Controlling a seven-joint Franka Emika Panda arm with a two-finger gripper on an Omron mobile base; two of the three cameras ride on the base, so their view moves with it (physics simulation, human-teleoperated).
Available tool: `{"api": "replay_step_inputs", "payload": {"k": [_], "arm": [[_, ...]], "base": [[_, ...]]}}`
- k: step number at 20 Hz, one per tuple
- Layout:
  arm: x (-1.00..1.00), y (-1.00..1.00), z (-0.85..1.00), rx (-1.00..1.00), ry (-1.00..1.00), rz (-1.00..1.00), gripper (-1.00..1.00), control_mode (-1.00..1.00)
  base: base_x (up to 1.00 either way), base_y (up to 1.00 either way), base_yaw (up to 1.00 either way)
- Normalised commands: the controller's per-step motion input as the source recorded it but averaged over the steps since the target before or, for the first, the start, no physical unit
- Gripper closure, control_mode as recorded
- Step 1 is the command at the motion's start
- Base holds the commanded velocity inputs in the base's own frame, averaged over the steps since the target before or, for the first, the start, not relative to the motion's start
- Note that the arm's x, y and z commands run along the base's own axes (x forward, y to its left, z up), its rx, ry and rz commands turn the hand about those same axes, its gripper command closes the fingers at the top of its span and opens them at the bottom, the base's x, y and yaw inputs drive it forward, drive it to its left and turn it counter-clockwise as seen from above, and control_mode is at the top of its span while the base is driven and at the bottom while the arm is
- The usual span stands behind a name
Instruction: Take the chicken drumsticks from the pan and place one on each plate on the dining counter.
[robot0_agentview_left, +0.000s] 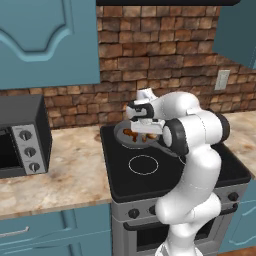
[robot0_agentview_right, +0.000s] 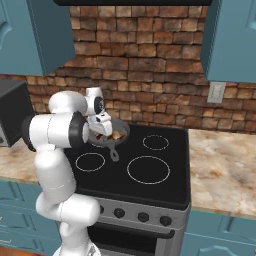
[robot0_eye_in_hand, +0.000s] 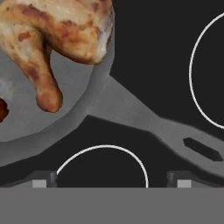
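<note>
Up close, one golden-brown chicken drumstick (robot0_eye_in_hand: 48, 48) lies in the grey frying pan (robot0_eye_in_hand: 26, 122), thin end toward the pan's rim; a darker, redder piece (robot0_eye_in_hand: 2, 109) peeks at the frame edge, probably the second drumstick. Pan sits on the rear burner of the black stove (robot0_agentview_left: 150, 180), long handle (robot0_eye_in_hand: 166, 127) angled out over the glass. Gripper (robot0_eye_in_hand: 109, 179) hovers just above the pan's rim, jaws spread fully, nothing between them. Fingertips (robot0_eye_in_hand: 39, 179) straddle the handle's root rather than the meat, so it likely needs to shift over the drumstick before descending. Toaster oven (robot0_agentview_left: 22, 135) stands left on the marble counter (robot0_agentview_left: 65, 170).
</note>
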Motion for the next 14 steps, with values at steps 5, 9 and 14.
{"api": "replay_step_inputs", "payload": {"k": [5,9,14], "arm": [[0.50,0.05,-0.31,-0.09,0.00,0.00,-1.00,-1.00],[0.47,0.00,-0.32,-0.03,0.00,0.00,-1.00,-1.00],[0.43,0.00,-0.31,0.00,0.00,0.00,-1.00,-1.00]], "base": [[0.00,0.00,0.00],[0.00,0.00,0.00],[0.00,0.00,0.00]]}}
